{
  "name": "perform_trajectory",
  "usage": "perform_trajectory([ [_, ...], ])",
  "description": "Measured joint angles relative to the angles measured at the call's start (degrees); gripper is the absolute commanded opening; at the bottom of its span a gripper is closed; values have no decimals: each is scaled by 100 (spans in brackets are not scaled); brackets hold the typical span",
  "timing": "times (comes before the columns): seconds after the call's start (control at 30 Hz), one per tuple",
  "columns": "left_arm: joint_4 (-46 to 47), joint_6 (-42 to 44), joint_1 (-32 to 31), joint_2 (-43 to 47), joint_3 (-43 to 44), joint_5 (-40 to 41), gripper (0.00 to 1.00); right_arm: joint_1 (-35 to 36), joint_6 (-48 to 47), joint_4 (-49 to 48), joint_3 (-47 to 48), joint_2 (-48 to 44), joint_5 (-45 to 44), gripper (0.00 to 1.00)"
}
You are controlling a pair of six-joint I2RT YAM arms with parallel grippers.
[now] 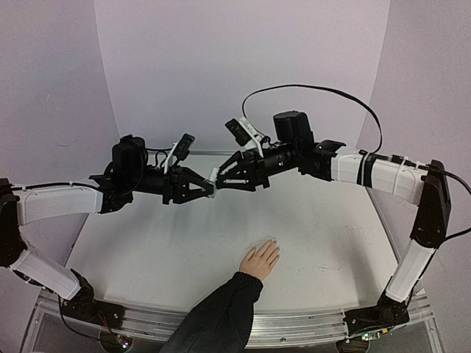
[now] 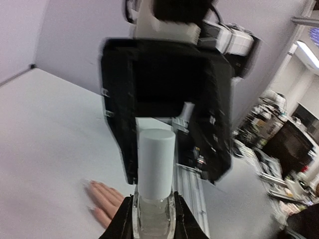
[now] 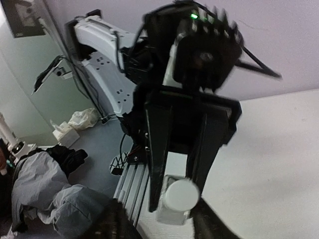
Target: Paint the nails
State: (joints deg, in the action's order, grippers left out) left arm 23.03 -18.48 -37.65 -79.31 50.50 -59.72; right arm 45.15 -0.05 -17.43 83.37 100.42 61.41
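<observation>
Left gripper (image 2: 152, 201) is clamping both fingers on the clear body of the small bottle (image 2: 154, 223), with its white cap (image 2: 156, 162) pointing at the right gripper (image 1: 222, 175). Right gripper is facing it with fingers spread apart beside the cap; contact cannot be told. The nails (image 1: 271, 245) are lying on the hand (image 1: 260, 261), flat on the table (image 1: 147, 250), well apart from both grippers.

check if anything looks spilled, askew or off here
Nothing stands out. The left gripper holds the clear bottle sideways in mid-air, white cap on, pointing at the open right gripper. No spill shows on the table, and the hand lies flat on it.
</observation>
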Motion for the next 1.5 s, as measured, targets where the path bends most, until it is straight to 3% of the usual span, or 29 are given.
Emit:
perform_trajectory([
  [0.07, -149, 334, -31, 190, -79, 826, 0, 39, 63, 146, -68, -55, -466, 78],
  [0.2, -507, 1344, -584, 608, -107, 3193, 0, 81, 343, 330, -83, -127, -1513, 82],
  [0.37, -603, 2059, -1191, 695, -114, 5289, 0, 81, 955, 354, -85, -155, -2201, 78],
  [0.57, -675, 2573, -1576, 424, -114, 6636, 0, 81, 1982, 70, -92, -155, -2710, 68],
  [0.77, -741, 2680, -1742, 225, -109, 7060, 0, 85, 2566, -173, -92, -144, -2935, 49],
  [1.0, -743, 2750, -1812, 208, -101, 7213, 0, 92, 2826, -199, -57, -11, -2988, 47],
  [1.33, -787, 2721, -1827, 208, -61, 7191, 0, 92, 2857, -240, 177, 236, -2870, 2],
  [1.43, -831, 2524, -1694, 208, -39, 6795, 0, 79, 2664, -219, 177, 236, -2752, 0],
  [1.5, -857, 2170, -1364, 216, -24, 5860, 0, 46, 2332, -199, 173, 234, -2542, 0],
])
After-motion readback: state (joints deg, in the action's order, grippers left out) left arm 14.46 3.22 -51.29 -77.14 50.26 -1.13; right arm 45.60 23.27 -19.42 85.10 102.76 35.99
